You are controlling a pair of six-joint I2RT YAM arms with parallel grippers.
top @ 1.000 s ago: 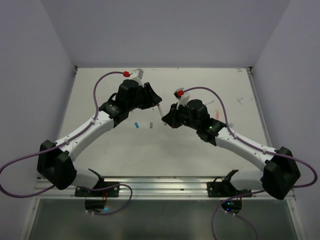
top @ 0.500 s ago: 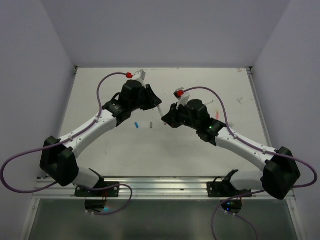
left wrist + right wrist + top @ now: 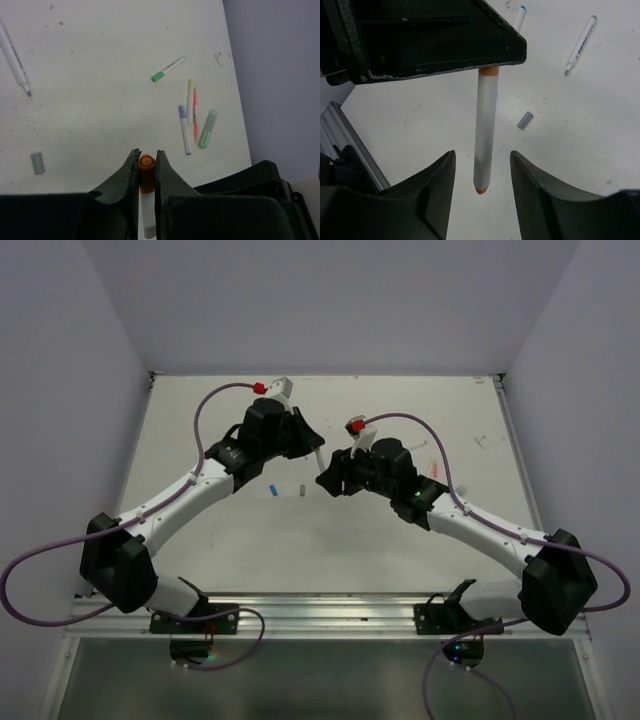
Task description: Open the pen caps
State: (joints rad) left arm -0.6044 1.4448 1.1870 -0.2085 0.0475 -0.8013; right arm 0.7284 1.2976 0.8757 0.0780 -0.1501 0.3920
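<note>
My left gripper [image 3: 146, 152] is shut on the orange pen cap [image 3: 146, 172] of a white pen barrel [image 3: 148, 215] and holds it above the table. In the right wrist view the barrel [image 3: 486, 125] hangs from that cap [image 3: 489, 71] down between my right gripper's [image 3: 481, 155] open fingers, touching neither. A loose grey cap [image 3: 525, 120] and a loose blue cap [image 3: 273, 488] lie on the table. In the top view the two grippers, left [image 3: 318, 452] and right [image 3: 325, 478], meet at mid-table.
Several capped pens lie together at the right: green cap [image 3: 167, 69], yellowish [image 3: 190, 97], pink [image 3: 195, 117], blue [image 3: 184, 129], mint green [image 3: 207, 129]. An uncapped pen [image 3: 15, 57] lies far left. The table's right edge [image 3: 235, 100] meets the wall.
My right gripper has moved a little left, closing in around the barrel's free end. My left arm shifted slightly and now holds the orange cap.
</note>
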